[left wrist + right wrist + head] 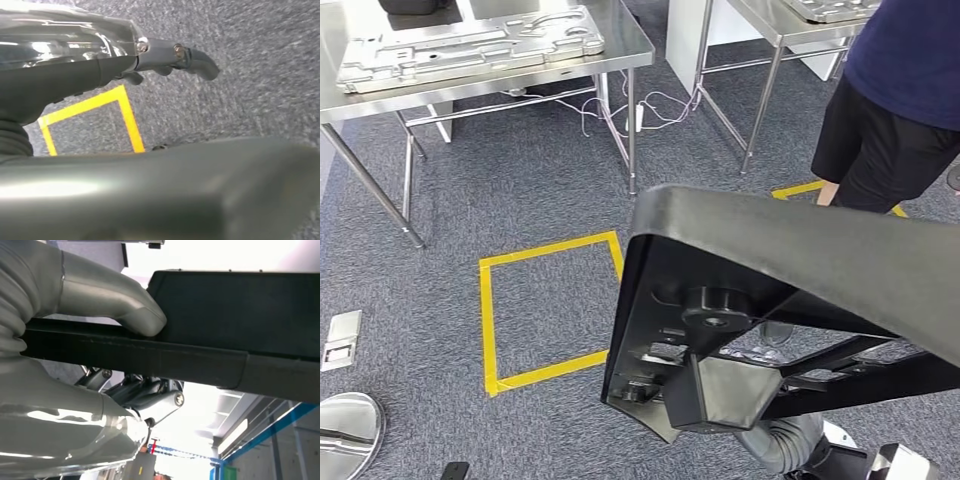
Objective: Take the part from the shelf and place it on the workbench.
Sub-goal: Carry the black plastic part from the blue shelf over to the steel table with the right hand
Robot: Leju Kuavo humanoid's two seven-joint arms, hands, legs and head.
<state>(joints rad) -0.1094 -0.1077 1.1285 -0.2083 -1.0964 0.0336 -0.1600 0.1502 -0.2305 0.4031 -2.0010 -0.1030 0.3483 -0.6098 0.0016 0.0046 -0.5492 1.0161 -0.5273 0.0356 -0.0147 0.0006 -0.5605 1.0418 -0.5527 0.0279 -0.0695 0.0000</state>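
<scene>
Right hand clamps the black part above carpet; left hand hangs, fingers loosely apart, holding nothing.

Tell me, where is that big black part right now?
In the head view the black part is low on the right, held by the right hand above the carpet, beside the yellow tape square.

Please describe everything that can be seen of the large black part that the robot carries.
The black part is a large, matte panel, plastic by its look, with a rounded edge. In the head view its underside shows ribs, a round boss and struts. It is off the ground, tilted, above the grey carpet beside a yellow tape square. In the right wrist view the right robot hand grips its edge, thumb pressed on one face.
</scene>
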